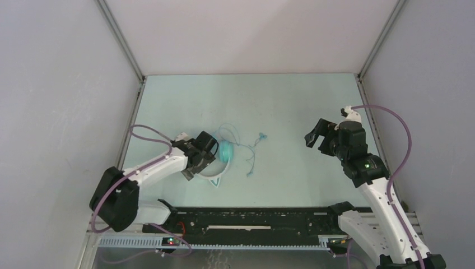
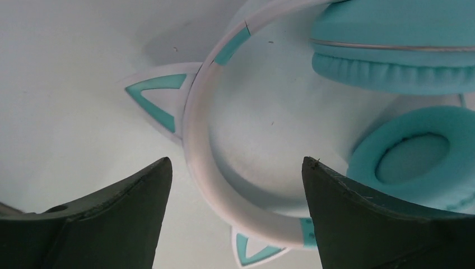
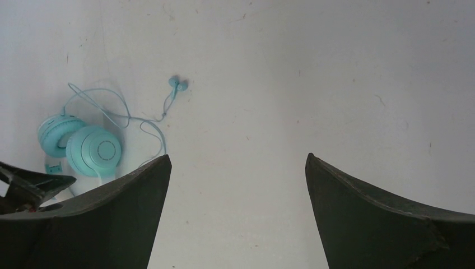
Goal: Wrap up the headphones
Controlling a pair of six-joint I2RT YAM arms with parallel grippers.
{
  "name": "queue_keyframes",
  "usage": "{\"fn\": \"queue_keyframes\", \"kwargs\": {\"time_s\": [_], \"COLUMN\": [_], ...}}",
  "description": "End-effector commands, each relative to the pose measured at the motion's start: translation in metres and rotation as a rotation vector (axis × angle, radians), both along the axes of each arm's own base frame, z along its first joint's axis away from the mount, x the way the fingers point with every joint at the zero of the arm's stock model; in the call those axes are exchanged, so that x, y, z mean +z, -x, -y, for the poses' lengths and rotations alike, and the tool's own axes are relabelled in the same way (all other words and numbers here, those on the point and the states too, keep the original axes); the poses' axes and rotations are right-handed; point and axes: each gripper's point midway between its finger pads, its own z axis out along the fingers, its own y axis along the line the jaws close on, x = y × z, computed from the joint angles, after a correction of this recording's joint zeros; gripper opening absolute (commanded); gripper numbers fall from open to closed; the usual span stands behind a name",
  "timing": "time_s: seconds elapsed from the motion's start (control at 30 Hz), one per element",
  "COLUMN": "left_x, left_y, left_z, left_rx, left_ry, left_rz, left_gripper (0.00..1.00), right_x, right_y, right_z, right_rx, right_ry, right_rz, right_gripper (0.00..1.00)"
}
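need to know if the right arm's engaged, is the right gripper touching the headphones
Apart. The top view shows the right gripper well right of the headphones, with table showing between them.

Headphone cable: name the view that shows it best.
Right wrist: the cable lies mostly unobstructed, loops and free end distinct. Top external shows it thin and faint. Left wrist shows only headband and ear cups, no cable.

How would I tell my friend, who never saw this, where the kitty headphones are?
Find the pale green table, then its left half, where the left gripper is. At its fingertips lie the headphones: two round teal ear cups on a white headband with two cat ears. Only their thin teal cable trails loose beside them, to the right.
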Motion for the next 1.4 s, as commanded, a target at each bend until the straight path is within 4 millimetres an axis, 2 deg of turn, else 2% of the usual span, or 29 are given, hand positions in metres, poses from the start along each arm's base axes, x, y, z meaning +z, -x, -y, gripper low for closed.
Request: {"fn": "queue_keyframes", "kwargs": {"time_s": [0.0, 0.07, 0.43, 0.5, 0.53, 0.57, 0.6, 0.63, 0.7, 0.77, 0.8, 0.87, 0.93, 1.03, 1.17, 1.3, 1.37], "left_x": [-0.023, -0.029, -0.067, -0.071, -0.070, -0.065, -0.054, -0.039, 0.000, 0.039, 0.065, 0.111, 0.156, 0.217, 0.281, 0.330, 0.353], "left_y": [-0.011, -0.013, 0.006, 0.005, 0.004, -0.001, -0.007, -0.017, -0.034, -0.042, -0.050, -0.057, -0.062, -0.056, -0.036, -0.013, -0.001], "left_z": [0.013, 0.015, 0.006, 0.008, 0.009, 0.010, 0.008, 0.005, -0.011, -0.029, -0.037, -0.052, -0.058, -0.060, -0.065, -0.067, -0.066], "left_rx": [0.111, 0.114, 0.206, 0.184, 0.158, 0.131, 0.103, 0.076, 0.032, -0.008, -0.031, -0.091, -0.227, -0.388, -0.514, -0.560, -0.571], "left_ry": [0.071, 0.074, 0.092, 0.101, 0.095, 0.084, 0.061, 0.033, -0.066, -0.155, -0.202, -0.267, -0.342, -0.399, -0.430, -0.388, -0.353], "left_rz": [0.031, 0.030, -0.038, -0.039, -0.037, -0.027, -0.002, 0.034, 0.125, 0.193, 0.248, 0.324, 0.389, 0.482, 0.610, 0.757, 0.822], "left_gripper": [0.89, 0.89, 0.61, 0.39, 0.25, 0.16, 0.07, 0.01, 0.00, 0.00, 0.00, 0.00, 0.00, 0.00, 0.00, 0.00, 0.00], "right_x": [0.011, 0.011, 0.012, 0.013, 0.012, 0.013, 0.013, 0.013, 0.015, 0.017, 0.019, 0.024, 0.030, 0.039, 0.056, 0.079, 0.082], "right_y": [-0.002, 0.000, 0.006, 0.005, 0.005, 0.005, 0.005, 0.005, 0.007, 0.008, 0.010, 0.013, 0.015, 0.016, 0.015, 0.022, 0.024], "right_z": [-0.002, -0.001, 0.005, 0.003, 0.003, 0.002, 0.000, -0.002, -0.004, -0.004, -0.006, -0.015, -0.023, -0.033, -0.052, -0.097, -0.121], "right_rx": [0.012, 0.012, -0.007, -0.002, -0.001, 0.006, 0.018, 0.031, 0.046, 0.058, 0.074, 0.138, 0.197, 0.255, 0.336, 0.535, 0.614], "right_ry": [-0.004, -0.002, 0.009, 0.004, 0.002, 0.000, 0.000, -0.002, -0.004, -0.004, -0.004, -0.015, -0.024, -0.052, -0.114, -0.181, -0.168], "right_rz": [0.047, 0.049, 0.048, 0.051, 0.050, 0.052, 0.052, 0.054, 0.060, 0.070, 0.078, 0.101, 0.124, 0.151, 0.203, 0.290, 0.319], "right_gripper": [1.00, 1.00, 1.00, 1.00, 1.00, 1.00, 0.99, 0.98, 0.98, 0.98, 0.98, 0.98, 0.98, 0.98, 0.98, 0.98, 0.98]}}
